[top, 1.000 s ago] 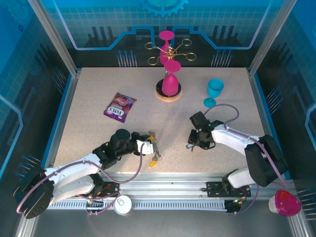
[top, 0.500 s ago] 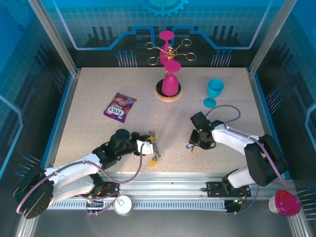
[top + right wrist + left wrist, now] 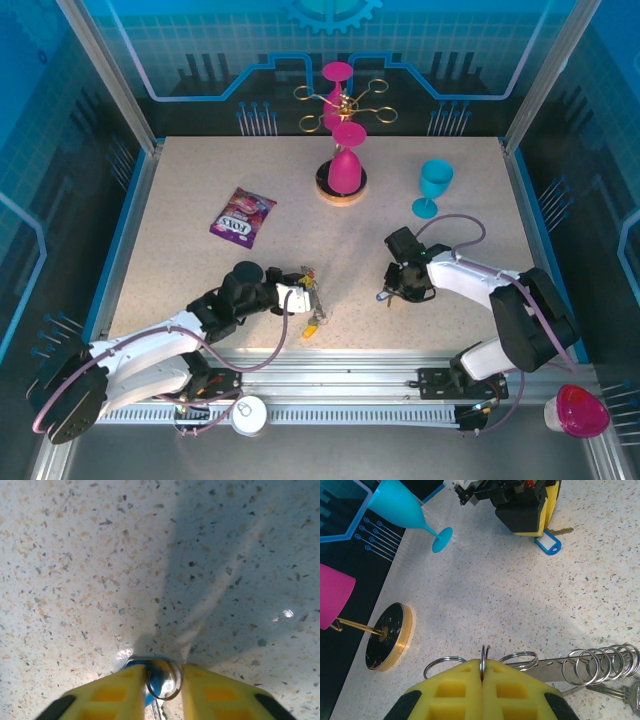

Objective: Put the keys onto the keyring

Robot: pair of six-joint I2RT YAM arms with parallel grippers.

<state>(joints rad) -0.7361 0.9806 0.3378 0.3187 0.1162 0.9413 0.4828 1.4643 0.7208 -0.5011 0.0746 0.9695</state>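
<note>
From above, my left pincer (image 3: pixel 303 295) sits low over the near middle of the tabletop (image 3: pixel 180 180), holding the keyring (image 3: pixel 306 283). A yellow-tagged key (image 3: pixel 315 322) lies just on its near side. My right pincer (image 3: pixel 393 292) is down on the tabletop to the right, well apart from the left one, with the blue-tagged key (image 3: pixel 383 295) at its tip. Farther back are a snack packet (image 3: pixel 242 216), pink goblets on a stand (image 3: pixel 345 170) and a teal goblet (image 3: pixel 433 185).

On the left wrist camera, my yellow pads are pressed together on an upright silver split ring (image 3: pixel 483 655) of the keyring. A run of linked rings (image 3: pixel 600 662) lies to the right. Across the tabletop, the blue tag lies flat at the foot of the right pincer.

On the right wrist camera, the pads are still closing on either side of the blue key's small ring (image 3: pixel 163 681), close above the tabletop.
</note>
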